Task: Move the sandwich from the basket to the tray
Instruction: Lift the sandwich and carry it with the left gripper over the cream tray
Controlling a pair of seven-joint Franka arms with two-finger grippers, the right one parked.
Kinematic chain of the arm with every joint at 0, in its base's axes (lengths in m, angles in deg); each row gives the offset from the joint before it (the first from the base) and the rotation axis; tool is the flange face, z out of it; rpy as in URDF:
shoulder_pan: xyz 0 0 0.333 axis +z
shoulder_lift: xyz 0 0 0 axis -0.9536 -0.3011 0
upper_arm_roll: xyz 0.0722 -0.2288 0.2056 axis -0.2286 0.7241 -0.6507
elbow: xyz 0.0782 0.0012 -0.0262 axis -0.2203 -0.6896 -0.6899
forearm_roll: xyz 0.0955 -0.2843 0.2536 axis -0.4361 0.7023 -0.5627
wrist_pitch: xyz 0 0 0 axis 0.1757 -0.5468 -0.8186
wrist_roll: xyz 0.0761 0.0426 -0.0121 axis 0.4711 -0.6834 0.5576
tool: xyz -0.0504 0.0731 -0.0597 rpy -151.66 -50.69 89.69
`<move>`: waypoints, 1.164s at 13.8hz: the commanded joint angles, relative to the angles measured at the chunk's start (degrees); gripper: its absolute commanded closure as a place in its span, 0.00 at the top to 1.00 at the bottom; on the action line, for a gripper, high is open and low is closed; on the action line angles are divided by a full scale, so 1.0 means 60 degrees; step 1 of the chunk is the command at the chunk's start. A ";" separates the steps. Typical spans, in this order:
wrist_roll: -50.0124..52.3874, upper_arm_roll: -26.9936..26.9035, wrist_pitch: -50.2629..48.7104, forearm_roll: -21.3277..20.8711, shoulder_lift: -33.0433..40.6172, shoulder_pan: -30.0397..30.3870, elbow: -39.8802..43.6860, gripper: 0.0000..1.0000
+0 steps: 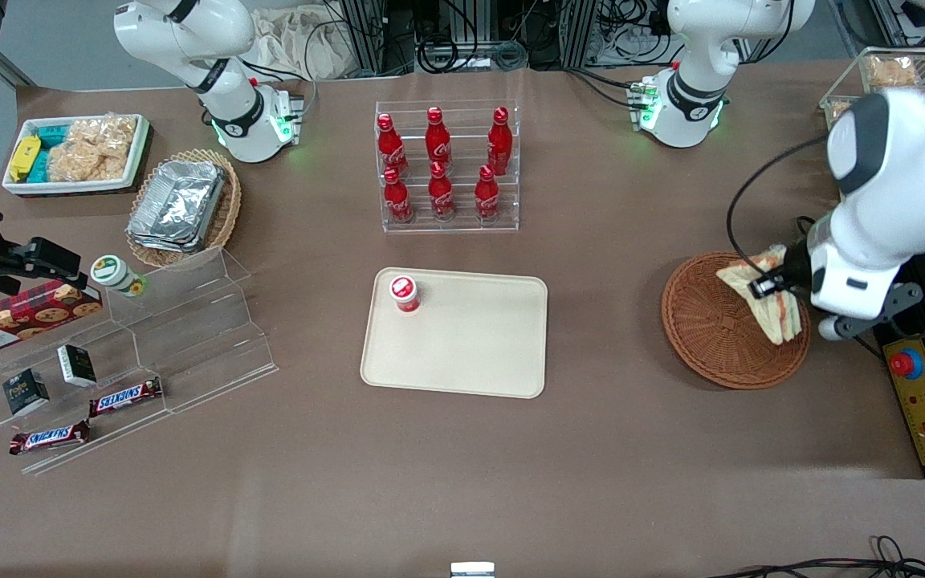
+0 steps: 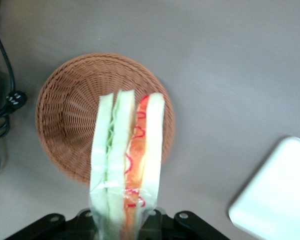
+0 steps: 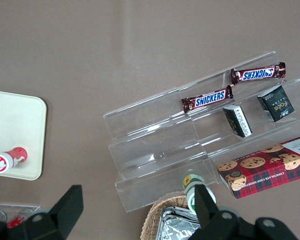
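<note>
My left gripper (image 1: pixel 773 286) is shut on the sandwich (image 1: pixel 766 301), a pale bread wedge in clear wrap with red-orange and green filling. It holds the wedge lifted above the round reddish-brown basket (image 1: pixel 711 333), at the rim toward the working arm's end. From the wrist view the sandwich (image 2: pixel 127 160) hangs from the gripper (image 2: pixel 123 223) over the basket (image 2: pixel 65 115), which has nothing else in it. The cream tray (image 1: pixel 470 345) lies flat at the table's middle, and one of its corners (image 2: pixel 275 200) shows in the wrist view.
A small red can (image 1: pixel 405 292) stands on the tray's corner. A clear rack of red bottles (image 1: pixel 446 164) is farther from the front camera than the tray. A yellow control box with a red button (image 1: pixel 906 364) lies beside the basket. Acrylic snack shelves (image 1: pixel 181 337) sit toward the parked arm's end.
</note>
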 commanded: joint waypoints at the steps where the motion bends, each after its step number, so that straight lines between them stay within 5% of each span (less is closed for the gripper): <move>1: 0.0182 0.0881 -0.1870 -0.0187 -0.0295 -0.0040 0.2067 0.22; 6: 0.2008 0.3909 -0.2360 -0.1107 -0.0455 -0.0040 0.2542 0.22; 9: 0.3197 0.5524 -0.1762 -0.2044 -0.1814 -0.0040 0.2513 0.22; 16: 0.4047 0.5938 0.0845 -0.4006 -0.5081 -0.0743 0.2425 0.23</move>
